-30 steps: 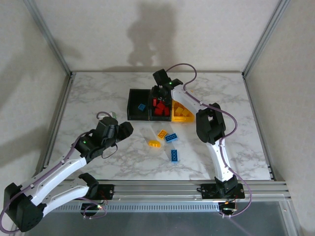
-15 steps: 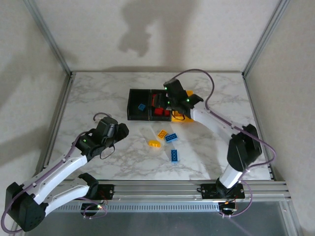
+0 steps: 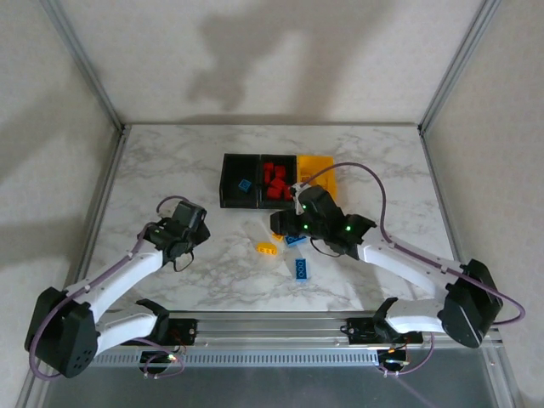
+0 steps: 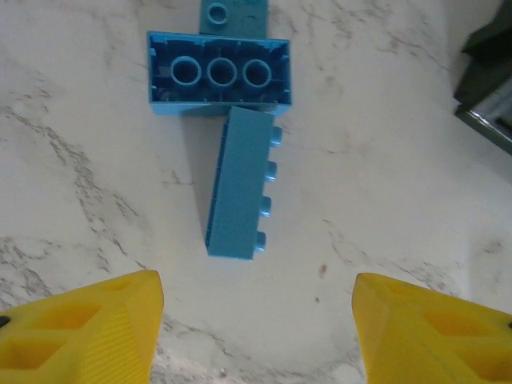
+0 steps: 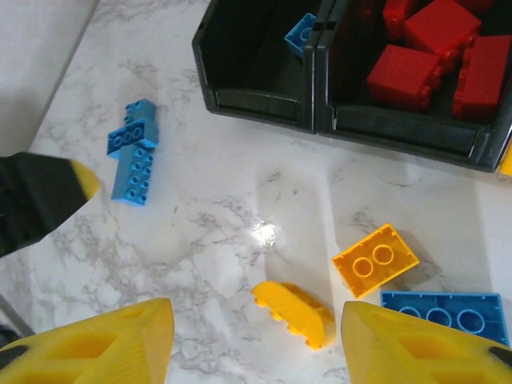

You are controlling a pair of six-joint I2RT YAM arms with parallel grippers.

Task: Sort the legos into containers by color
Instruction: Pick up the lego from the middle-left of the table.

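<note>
Both jaws gape empty — right arm (image 3: 399, 256), off the bins (image 3: 240, 203), now over loose legos (image 3: 301, 269).

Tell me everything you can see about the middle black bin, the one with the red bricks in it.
The middle black bin is a small rectangular open-top container that looks like glossy black plastic. It stands upright toward the far side of the marble table. It holds several red bricks, loosely heaped. Its left wall sits against the other black bin, and the yellow bin stands close on its right.
</note>
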